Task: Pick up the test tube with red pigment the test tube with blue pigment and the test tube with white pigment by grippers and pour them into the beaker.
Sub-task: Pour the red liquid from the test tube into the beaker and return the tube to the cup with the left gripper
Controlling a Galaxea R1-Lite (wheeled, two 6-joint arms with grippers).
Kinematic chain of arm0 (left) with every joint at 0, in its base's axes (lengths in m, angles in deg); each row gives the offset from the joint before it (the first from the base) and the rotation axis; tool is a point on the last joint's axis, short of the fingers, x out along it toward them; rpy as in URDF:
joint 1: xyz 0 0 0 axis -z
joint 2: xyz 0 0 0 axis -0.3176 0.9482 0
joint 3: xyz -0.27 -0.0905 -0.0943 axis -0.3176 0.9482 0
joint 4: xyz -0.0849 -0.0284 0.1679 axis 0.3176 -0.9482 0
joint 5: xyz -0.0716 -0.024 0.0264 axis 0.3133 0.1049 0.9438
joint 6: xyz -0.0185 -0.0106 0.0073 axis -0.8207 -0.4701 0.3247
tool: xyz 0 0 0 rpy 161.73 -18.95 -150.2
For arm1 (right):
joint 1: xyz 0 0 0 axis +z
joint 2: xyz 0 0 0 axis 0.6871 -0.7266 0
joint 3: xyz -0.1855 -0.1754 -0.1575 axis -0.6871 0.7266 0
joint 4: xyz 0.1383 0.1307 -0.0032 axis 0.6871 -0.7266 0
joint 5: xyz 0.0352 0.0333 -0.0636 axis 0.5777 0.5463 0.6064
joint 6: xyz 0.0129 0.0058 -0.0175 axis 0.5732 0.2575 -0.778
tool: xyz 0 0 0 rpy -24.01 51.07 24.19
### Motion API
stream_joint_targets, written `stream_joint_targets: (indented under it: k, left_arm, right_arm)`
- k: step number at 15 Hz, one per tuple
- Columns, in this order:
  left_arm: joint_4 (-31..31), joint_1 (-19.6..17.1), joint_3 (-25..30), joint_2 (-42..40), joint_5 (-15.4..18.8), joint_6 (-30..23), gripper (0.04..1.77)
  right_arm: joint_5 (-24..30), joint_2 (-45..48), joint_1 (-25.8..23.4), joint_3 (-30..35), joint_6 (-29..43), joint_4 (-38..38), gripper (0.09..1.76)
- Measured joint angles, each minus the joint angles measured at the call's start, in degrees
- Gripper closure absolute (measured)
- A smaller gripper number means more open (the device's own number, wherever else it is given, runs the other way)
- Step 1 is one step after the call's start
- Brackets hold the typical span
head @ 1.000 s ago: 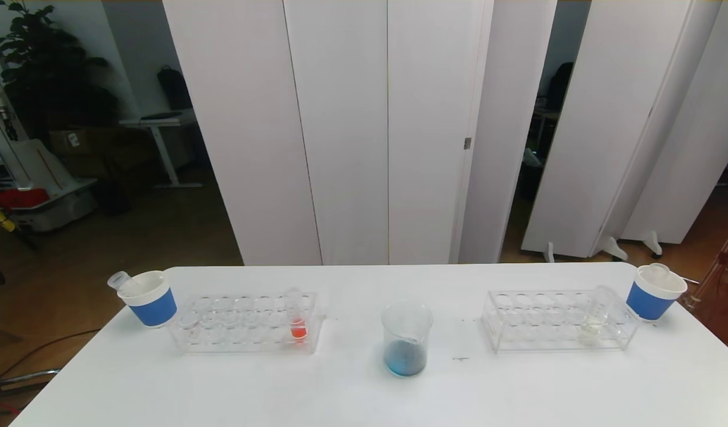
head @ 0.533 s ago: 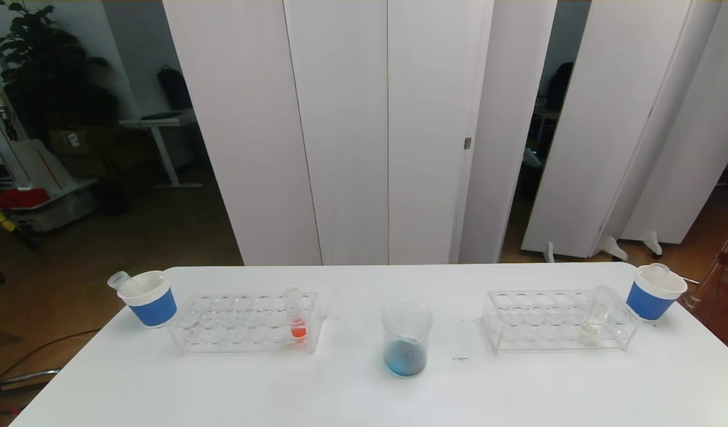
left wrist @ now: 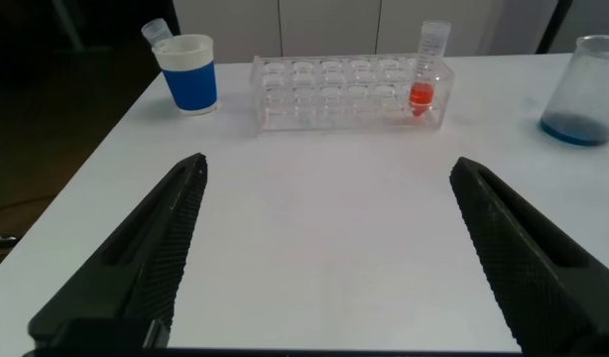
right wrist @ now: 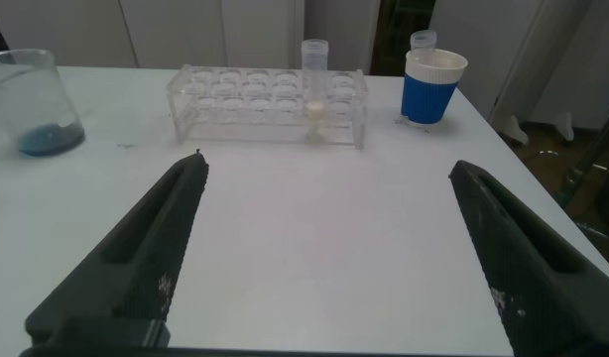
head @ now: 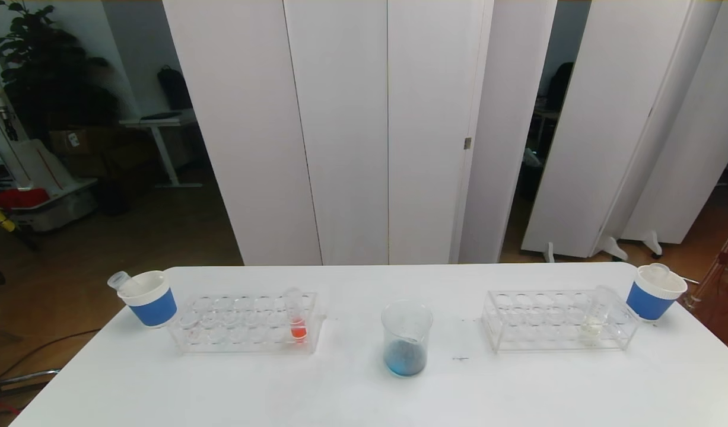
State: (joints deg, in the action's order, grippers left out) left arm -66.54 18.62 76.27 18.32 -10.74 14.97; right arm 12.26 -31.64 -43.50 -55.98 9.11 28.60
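The clear beaker (head: 406,338) stands mid-table with blue liquid in its bottom; it also shows in the left wrist view (left wrist: 594,89) and the right wrist view (right wrist: 32,99). A tube with red-orange liquid (head: 296,320) stands at the right end of the left rack (head: 221,332). The test tube with white pigment (head: 595,317) stands at the right end of the right rack (head: 536,323). No tube holding blue liquid is in view. My left gripper (left wrist: 326,162) is open and empty over bare table near the front, short of the left rack. My right gripper (right wrist: 326,164) is open and empty, short of the right rack.
A blue paper cup (head: 150,298) with an empty tube in it stands left of the left rack. Another blue cup (head: 653,292) with an empty tube stands at the table's far right corner. Neither arm shows in the head view.
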Motion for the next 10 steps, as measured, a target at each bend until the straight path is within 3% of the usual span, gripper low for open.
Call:
stream_joint_targets:
  k: [6, 10]
  left_arm:
    - [2.61, 0.0, -0.48, 0.0, -0.61, -0.4, 0.06]
    - [-2.78, 0.0, -9.35, 0.05, -1.82, -0.45, 0.06]
  right_arm:
    - [-0.02, 0.0, 0.0, 0.0, 0.0, -0.02, 0.1]
    - [0.0, 0.0, 0.0, 0.0, 0.0, -0.02, 0.1]
